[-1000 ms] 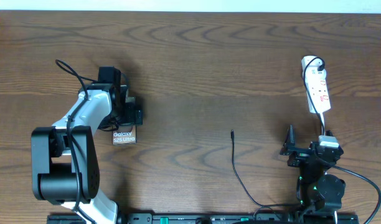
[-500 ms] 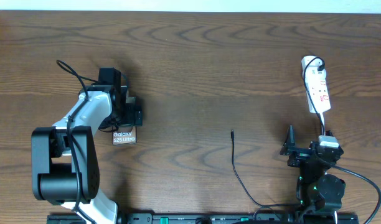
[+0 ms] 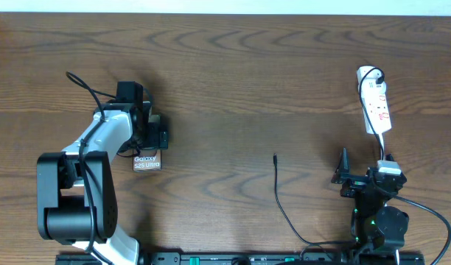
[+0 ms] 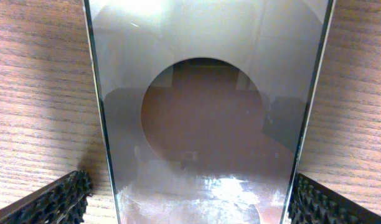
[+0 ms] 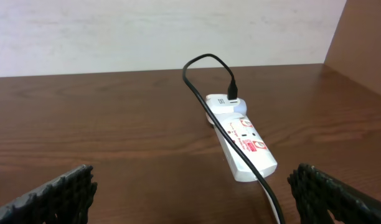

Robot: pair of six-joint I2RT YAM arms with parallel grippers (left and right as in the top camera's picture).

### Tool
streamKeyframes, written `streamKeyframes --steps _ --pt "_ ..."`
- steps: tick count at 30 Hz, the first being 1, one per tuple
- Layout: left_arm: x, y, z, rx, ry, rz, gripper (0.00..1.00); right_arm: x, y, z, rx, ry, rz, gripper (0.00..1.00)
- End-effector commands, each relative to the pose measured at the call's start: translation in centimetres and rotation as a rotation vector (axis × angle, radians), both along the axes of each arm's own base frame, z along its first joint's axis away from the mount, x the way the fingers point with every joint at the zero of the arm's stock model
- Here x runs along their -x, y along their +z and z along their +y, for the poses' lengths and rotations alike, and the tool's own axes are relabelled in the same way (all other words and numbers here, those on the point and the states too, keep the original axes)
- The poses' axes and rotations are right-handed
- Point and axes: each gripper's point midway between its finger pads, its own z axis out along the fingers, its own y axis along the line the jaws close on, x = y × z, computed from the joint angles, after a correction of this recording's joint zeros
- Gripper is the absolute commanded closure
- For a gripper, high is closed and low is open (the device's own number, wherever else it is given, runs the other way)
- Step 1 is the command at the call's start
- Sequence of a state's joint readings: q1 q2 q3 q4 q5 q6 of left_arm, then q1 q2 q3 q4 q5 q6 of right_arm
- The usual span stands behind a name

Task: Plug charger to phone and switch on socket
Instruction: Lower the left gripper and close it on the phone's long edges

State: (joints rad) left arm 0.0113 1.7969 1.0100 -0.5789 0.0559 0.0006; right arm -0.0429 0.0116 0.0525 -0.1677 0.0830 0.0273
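Phone [image 4: 203,124] lies flat on the wooden table [image 3: 225,73] directly beneath the left gripper [image 4: 193,202], whose fingers stand wide apart, one off each long edge, gripping nothing. The right gripper [image 5: 197,196] is likewise spread wide and empty. The socket [image 5: 240,140] lies ahead of it, and the charger [image 3: 277,184] lies off to its left.
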Motion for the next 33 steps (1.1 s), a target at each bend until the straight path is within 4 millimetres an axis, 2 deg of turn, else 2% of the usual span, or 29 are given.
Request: streamKeyframes --steps 1,11,33 --pt "1.69 -1.56 -0.27 0.024 -0.004 0.063 0.02 0.06 -0.04 -0.32 -0.012 -0.017 -0.004 0.01" --pt "2.36 -1.57 -0.57 0.042 -0.005 0.090 0.02 0.06 -0.04 -0.33 -0.012 -0.018 -0.004 0.01" --pt "2.47 -1.57 -0.58 0.042 -0.004 0.095 0.01 0.06 -0.04 -0.33 -0.012 -0.018 -0.004 0.01"
